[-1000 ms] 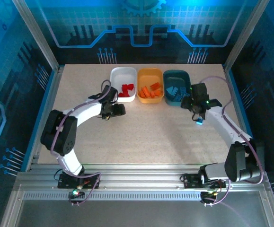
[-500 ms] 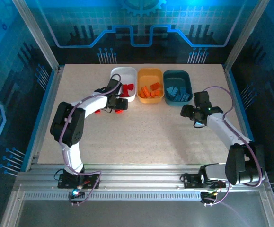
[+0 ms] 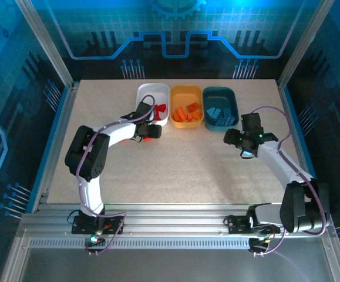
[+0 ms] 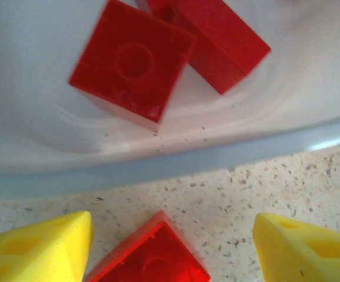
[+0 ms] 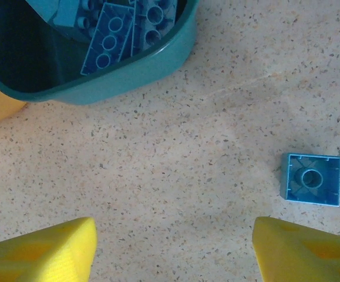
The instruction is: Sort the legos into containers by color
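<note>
- Your left gripper (image 4: 172,235) is spread, its two yellow fingers (image 4: 37,252) standing apart low over the table (image 3: 187,170) and pinching nothing.
- You have a loose red brick (image 4: 152,258) lying on the table between those fingers. Bare table shows between it and the finger on the right of the wrist view. On the other side it comes very close, and you cannot tell whether it touches.
- Just past that brick is the near wall of the white tub (image 4: 158,167). At least three red bricks (image 4: 131,61) lie inside, touching each other.
- From above, the three tubs sit side by side at the far part of the table, with the white one on the left, the orange tub (image 3: 186,88) in the middle and the teal tub (image 3: 219,90) on the right.
- The orange tub holds orange bricks (image 3: 187,111).
- Your right gripper (image 5: 172,247) is also spread, with only bare table between its fingers.
- A loose blue brick (image 5: 310,178) lies hollow side up on the table, ahead of the finger on the right of that wrist view and apart from it.
- The teal tub holds blue bricks (image 5: 108,38) and is well apart from the loose blue brick.
</note>
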`<action>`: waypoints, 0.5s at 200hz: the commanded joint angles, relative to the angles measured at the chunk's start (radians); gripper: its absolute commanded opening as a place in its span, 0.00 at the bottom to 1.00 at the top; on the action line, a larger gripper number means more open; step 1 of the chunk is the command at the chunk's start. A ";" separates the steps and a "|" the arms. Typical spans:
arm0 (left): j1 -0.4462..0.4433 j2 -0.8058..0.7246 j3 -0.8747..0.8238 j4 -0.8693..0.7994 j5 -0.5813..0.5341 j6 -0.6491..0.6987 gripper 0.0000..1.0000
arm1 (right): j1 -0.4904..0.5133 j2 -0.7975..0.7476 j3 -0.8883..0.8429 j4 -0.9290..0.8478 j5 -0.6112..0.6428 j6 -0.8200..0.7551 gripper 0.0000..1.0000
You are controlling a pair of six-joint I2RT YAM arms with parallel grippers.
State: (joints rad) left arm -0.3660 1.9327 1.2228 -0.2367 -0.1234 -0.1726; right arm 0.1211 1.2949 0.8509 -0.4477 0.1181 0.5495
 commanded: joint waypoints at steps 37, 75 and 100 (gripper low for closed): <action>-0.040 -0.026 -0.045 -0.011 0.046 -0.026 0.61 | -0.015 -0.035 0.004 0.000 -0.017 -0.011 0.72; -0.088 -0.024 -0.072 -0.005 -0.045 -0.049 0.52 | -0.015 -0.032 0.000 0.001 -0.021 -0.011 0.72; -0.093 0.004 -0.040 -0.013 -0.103 -0.075 0.43 | -0.013 -0.032 0.002 0.000 -0.023 -0.011 0.72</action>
State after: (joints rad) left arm -0.4469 1.9232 1.1584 -0.2306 -0.1661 -0.2073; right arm 0.1211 1.2755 0.8505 -0.4473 0.1139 0.5495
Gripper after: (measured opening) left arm 0.458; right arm 0.715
